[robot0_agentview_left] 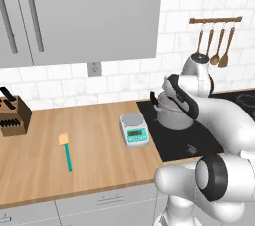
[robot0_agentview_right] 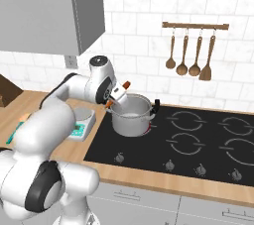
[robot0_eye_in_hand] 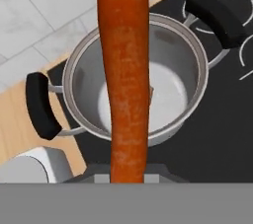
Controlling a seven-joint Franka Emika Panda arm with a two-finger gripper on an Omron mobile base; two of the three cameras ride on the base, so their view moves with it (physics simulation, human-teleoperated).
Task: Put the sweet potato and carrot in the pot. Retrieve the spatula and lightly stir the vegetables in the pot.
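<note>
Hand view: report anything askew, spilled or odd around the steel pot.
Nothing spilled or damaged. The slim orange-red carrot hangs in the gripper above the round shiny steel pot, which sits upright on the black cooktop.

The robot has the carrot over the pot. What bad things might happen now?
The carrot hangs over the pot nearer its left rim, as the right base view shows, and it is long. If the gripper lets go now, one end might catch the rim, so it tips out onto the stove. Dropped from here, it may also bounce or clang on the steel bottom.
</note>
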